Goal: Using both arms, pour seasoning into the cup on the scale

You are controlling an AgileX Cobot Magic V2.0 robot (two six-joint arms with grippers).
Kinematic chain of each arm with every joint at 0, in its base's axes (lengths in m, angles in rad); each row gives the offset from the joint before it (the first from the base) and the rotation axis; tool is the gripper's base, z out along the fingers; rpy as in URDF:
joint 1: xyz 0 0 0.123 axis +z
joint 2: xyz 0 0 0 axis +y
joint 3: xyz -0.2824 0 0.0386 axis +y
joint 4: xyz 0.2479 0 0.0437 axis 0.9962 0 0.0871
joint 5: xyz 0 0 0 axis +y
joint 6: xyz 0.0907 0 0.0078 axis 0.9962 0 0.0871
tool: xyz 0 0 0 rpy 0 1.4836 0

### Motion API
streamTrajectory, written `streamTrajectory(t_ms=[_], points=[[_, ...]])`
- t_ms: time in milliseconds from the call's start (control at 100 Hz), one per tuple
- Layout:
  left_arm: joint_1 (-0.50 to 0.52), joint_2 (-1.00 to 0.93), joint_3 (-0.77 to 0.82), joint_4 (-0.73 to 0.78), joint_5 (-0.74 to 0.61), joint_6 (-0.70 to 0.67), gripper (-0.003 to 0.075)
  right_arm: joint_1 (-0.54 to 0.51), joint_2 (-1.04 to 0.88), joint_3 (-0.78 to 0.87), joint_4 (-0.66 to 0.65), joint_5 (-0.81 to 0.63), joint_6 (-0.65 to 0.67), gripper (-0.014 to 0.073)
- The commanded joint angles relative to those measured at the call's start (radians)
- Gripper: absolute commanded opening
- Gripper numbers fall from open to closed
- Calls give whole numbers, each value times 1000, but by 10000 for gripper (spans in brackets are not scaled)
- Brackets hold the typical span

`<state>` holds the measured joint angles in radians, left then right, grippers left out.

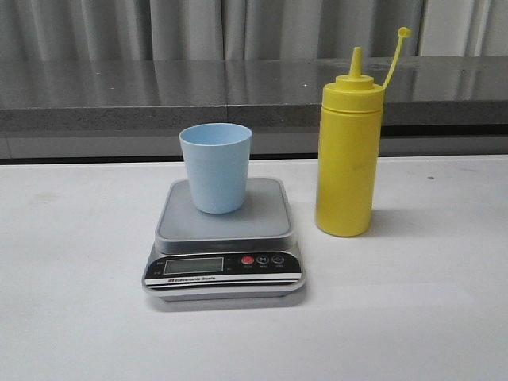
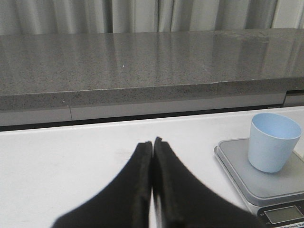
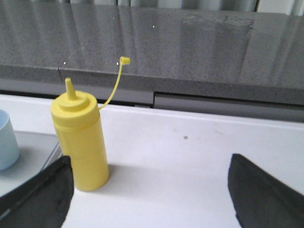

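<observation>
The light blue cup (image 1: 215, 167) stands upright on the platform of the silver-grey scale (image 1: 225, 230), mid-table. The yellow seasoning bottle (image 1: 347, 151) stands upright just right of the scale, cap off and hanging on its strap. No arm shows in the front view. In the left wrist view my left gripper (image 2: 152, 142) is shut and empty, over the table left of the scale (image 2: 237, 166) and cup (image 2: 272, 141). In the right wrist view my right gripper (image 3: 149, 161) is open wide and empty, with the bottle (image 3: 81, 140) just beyond one fingertip (image 3: 57, 178).
A white table (image 1: 79, 317) carries everything. A grey stone ledge (image 1: 119, 95) runs along the back with curtains behind it. The cup's edge (image 3: 7, 142) shows beside the bottle in the right wrist view.
</observation>
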<state>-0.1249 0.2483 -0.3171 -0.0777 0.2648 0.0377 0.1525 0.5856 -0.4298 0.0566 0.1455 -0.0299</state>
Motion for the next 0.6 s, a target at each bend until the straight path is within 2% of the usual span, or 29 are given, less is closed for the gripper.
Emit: streamTrajectory(t_ms=[0,80,150,340,480,510,590], points=[[2,7,-30,-3,-71,0,-20,-6,-59,-24,-30,53,-11,626],[2,7,-30,-3,-71,0,-20,-6,-108,-24,-48,127,-11,564],[2,7,-30,-3,-71,0,-20,-6,-142,-24,-66,173,-11,477],[2,7,-30,-3,-71,0,-20,-6,-186,-24,-101,205,-11,157],[2,7,-30,-3,-71,0,-20,-6,-186,-24,-105,193,-11,-46],[2,7,-30,-3,-71,0,-20,-6,-186,-24,-105,192,-11,-71],[2,7,-30,-3,-71,0,-20,-6,-186,-24,-105,192,-11,-67]])
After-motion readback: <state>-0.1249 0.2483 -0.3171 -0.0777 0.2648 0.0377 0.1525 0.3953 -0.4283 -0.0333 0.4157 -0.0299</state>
